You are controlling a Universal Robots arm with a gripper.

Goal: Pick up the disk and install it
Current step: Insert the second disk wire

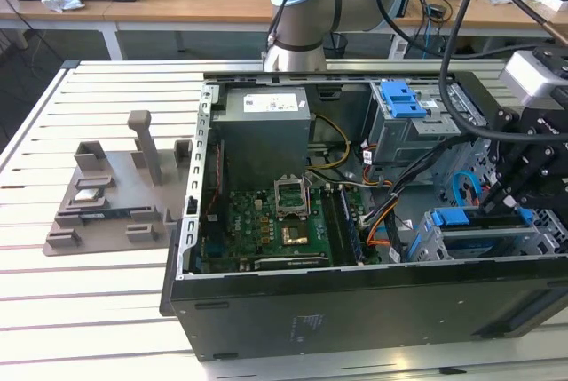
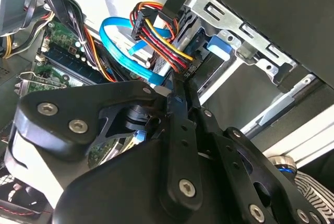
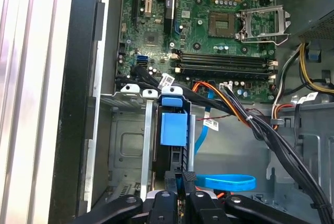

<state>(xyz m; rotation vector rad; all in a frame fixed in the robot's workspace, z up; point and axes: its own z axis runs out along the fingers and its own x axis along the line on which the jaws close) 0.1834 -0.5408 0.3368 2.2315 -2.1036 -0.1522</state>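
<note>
The disk, in its bright blue carrier, sits inside the metal drive cage at the front corner of the open computer case, on the exterior view's right. In the first wrist view the disk stands edge-on in the cage slot, with its blue carrier tab facing the motherboard. My gripper hangs just above the cage. In both wrist views its fingers are together at the tips, shut with nothing seen between them, right at the disk's near end. Whether they touch the disk is unclear.
Bundled power leads and a blue data cable hang close around the fingers. The motherboard, a grey power supply box and a second cage with a blue latch fill the case. A grey fixture lies on the slatted table.
</note>
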